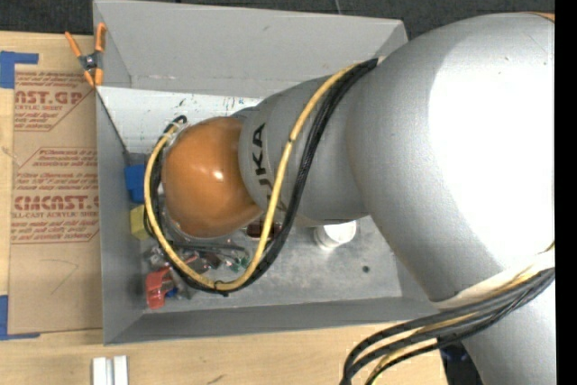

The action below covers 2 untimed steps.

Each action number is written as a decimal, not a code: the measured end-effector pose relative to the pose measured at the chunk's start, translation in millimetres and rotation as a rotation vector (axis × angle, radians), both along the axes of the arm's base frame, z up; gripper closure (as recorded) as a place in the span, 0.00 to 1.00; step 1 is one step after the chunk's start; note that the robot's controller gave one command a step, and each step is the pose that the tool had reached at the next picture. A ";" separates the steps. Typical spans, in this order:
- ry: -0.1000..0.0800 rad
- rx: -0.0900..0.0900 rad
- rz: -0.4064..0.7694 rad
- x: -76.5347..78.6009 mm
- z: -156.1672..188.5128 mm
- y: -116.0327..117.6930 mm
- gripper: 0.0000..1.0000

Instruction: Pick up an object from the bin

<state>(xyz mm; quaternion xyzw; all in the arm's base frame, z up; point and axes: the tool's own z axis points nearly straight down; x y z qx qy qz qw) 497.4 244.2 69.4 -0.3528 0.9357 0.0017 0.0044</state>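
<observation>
Red piece (pixel 158 285) at the bin's (pixel 270 309) corner lies just beside the hand (pixel 206 259), whose state cannot be told.

A single camera sits above the bin (pixel 252 50) and looks down into it, close enough that the bin takes up most of the frame. It seems tilted slightly off vertical: the bin's far wall shows a broad inner face and its near wall a narrower one. The arm (pixel 451 149) enters from the bin's right and passes close under the lens. It hides the bin's right side, so the tilt is hard to judge.
</observation>
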 end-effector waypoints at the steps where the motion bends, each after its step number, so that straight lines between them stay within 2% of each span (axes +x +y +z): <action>1: 0.000 0.000 0.000 -0.1 -0.1 0.0 1.00; 2: 0.002 0.000 -0.041 -5.7 220.1 -2.5 1.00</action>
